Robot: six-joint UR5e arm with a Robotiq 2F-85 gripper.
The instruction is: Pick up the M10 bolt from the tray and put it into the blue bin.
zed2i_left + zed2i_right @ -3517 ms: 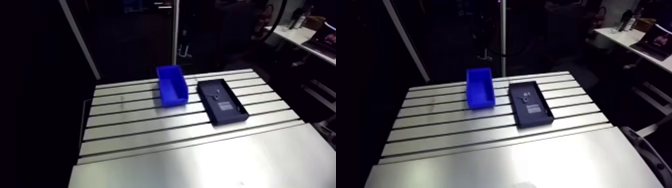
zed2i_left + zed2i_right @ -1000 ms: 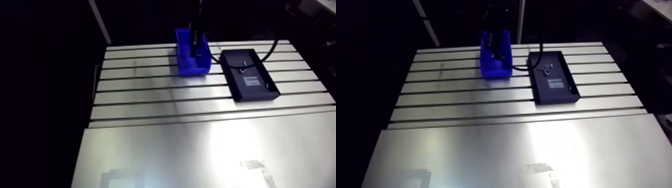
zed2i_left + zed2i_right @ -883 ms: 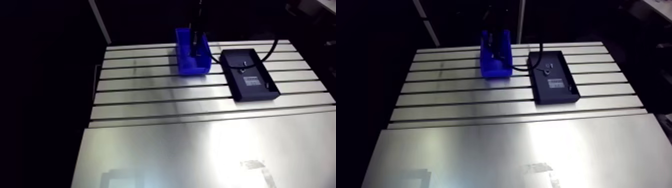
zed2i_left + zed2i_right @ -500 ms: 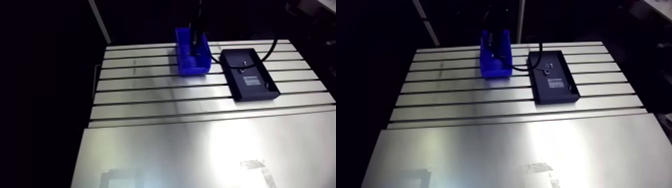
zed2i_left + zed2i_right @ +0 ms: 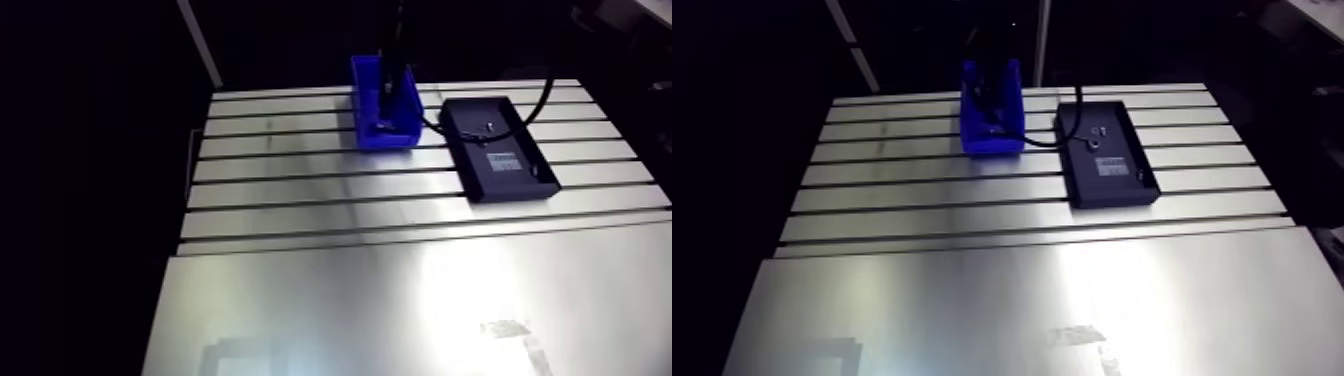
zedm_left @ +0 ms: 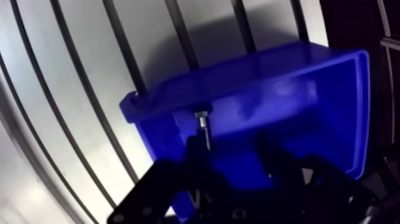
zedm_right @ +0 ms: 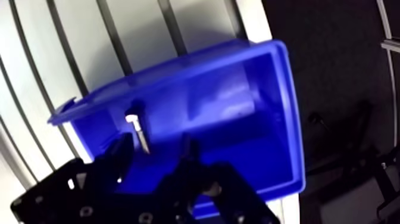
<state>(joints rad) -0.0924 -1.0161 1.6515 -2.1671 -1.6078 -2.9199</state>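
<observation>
Partly hidden bin (image 6: 286, 95) (bolt (image 6: 203, 127) visible).

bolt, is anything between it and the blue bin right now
Nothing visible does. In the wrist view the bolt is inside the walls of the blue bin, just ahead of the gripper, whose fingers stand apart and do not clamp it. Whether it rests on the bin's floor cannot be told.
</observation>
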